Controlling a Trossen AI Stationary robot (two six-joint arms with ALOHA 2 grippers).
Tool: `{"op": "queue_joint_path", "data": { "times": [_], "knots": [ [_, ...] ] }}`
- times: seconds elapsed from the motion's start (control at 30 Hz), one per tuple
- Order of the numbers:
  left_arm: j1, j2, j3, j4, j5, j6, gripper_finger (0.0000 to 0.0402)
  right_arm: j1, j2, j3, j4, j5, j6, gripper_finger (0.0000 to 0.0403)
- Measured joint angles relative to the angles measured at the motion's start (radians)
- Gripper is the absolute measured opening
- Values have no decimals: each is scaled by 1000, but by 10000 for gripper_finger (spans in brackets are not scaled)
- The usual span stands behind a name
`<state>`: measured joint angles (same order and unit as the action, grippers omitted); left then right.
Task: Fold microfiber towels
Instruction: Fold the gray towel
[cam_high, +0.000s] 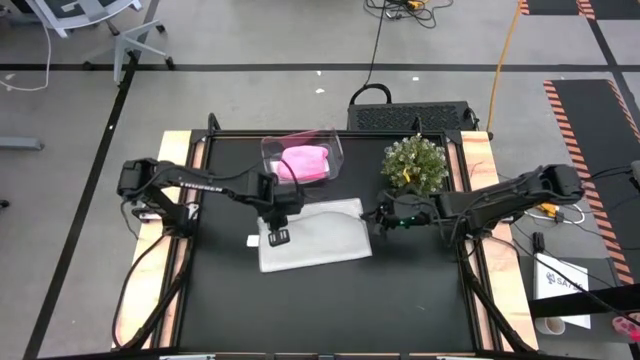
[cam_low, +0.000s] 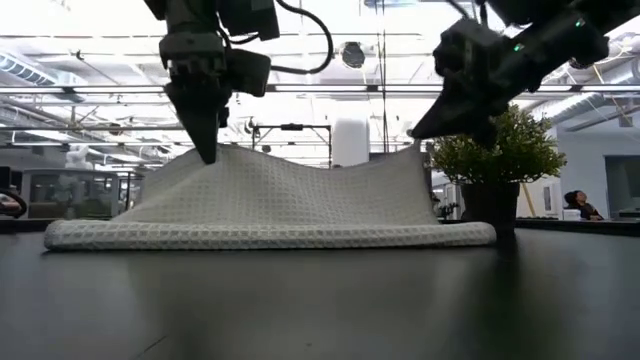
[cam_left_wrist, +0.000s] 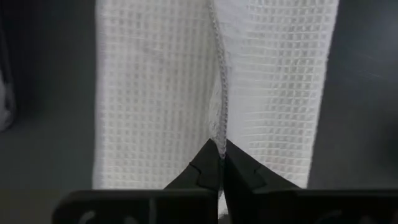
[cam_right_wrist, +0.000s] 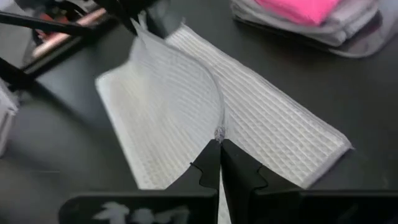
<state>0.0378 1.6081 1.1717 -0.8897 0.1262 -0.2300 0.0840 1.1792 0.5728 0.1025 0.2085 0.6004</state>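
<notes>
**Both hands pinched on the white towel, far edge lifted**

1. Left hand. You will find it above the left part of the white towel, near the middle of the black worktop. Its fingers are clenched on the towel's hemmed edge; in the left wrist view the two dark fingertips meet on the stitched seam, with waffle-weave cloth spreading away on both sides. In the low view this hand points straight down and the towel rises to a peak at its tips.

2. White towel. It lies on the worktop between the two arms. Its near edge rests flat on the surface as a doubled roll. The far edge is raised at both ends and sags in a shallow dip between the two hands.

3. Clear bin. It stands just behind the towel, towards the back of the worktop, and holds the pink towel. In the right wrist view the pink towel lies on top of a pale grey one.

4. Right hand. It is at the towel's right end, beside the potted plant. It is clenched on the cloth; the right wrist view shows its fingertips closed on a corner of the lifted layer, which curves up from the flat layer below. In the low view this hand comes down at a slant to the towel's raised right corner.
</notes>
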Motion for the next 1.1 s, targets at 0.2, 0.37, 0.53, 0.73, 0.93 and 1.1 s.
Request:
{"op": "queue_joint_path", "data": {
  "times": [0.2,0.37,0.53,0.73,0.93,1.1],
  "knots": [
    [41,4,0,-36,-25,63,4,-20,71,0,21,0,1,0],
    [61,8,0,-36,-88,94,18,-34,92,0,70,1,-11,0],
    [71,8,0,-34,-179,116,38,-52,92,0,67,3,-14,0],
    [96,8,0,-30,-185,169,69,-94,92,0,66,6,-43,0],
    [116,8,0,-43,-210,167,87,-149,92,0,9,1,-89,10],
    [111,8,0,-47,-207,165,88,-191,92,0,-44,3,-112,41]
  ]
}}
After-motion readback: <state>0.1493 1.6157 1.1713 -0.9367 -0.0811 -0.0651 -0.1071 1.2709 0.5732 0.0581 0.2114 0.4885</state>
